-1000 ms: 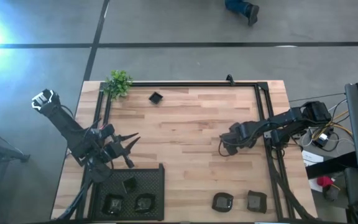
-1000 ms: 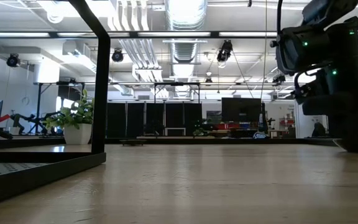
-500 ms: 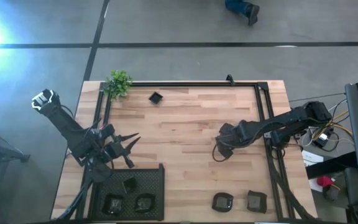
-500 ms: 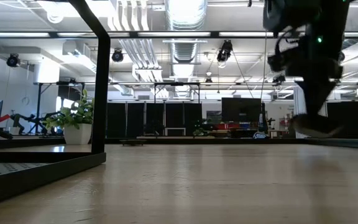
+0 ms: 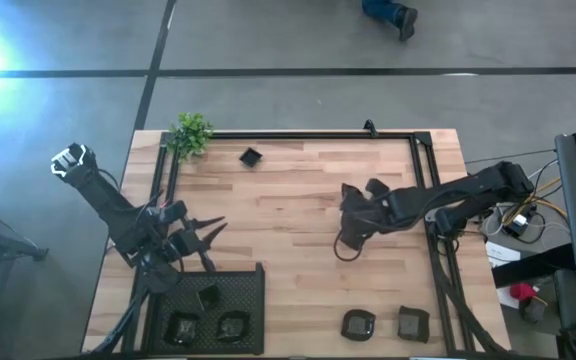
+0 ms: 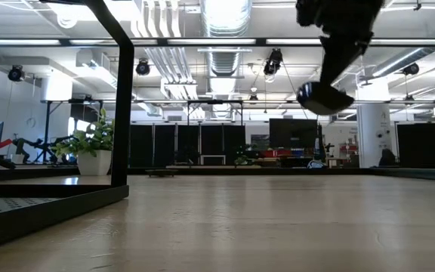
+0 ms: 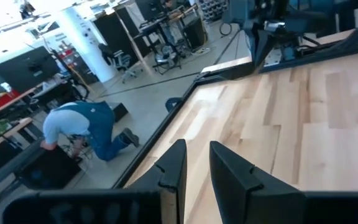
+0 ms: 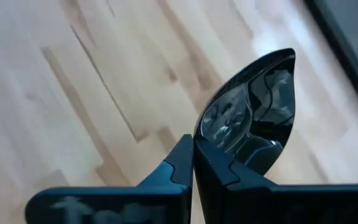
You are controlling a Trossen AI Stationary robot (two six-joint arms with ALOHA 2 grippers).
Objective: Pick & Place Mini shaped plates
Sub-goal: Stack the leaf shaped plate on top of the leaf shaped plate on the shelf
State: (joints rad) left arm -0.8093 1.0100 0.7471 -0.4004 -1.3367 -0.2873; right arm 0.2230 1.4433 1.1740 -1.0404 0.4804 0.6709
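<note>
I hold leaf-shaped mini plate (image 8: 253, 118) pinched by rim in right gripper (image 5: 346, 238), lifted clear of surface (image 5: 298, 220) near its middle. Plate hangs from fingertips, pointed end away from wrist. Black mesh tray (image 5: 238, 290), three plates already inside, lies toward left front corner; my judgement: carry runs leftward and nearer. Left gripper (image 5: 208, 228) narrowly parted, empty, waits just beside tray. Two plates (image 5: 358, 324) rest at front edge, one (image 5: 250, 156) at back.

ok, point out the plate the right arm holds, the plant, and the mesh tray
held plate (image 8: 253, 118), right wrist view, glossy inner face
plant (image 5: 190, 133), high view, leaves
mesh tray (image 5: 245, 285), high view, bare mesh near its corner
</note>
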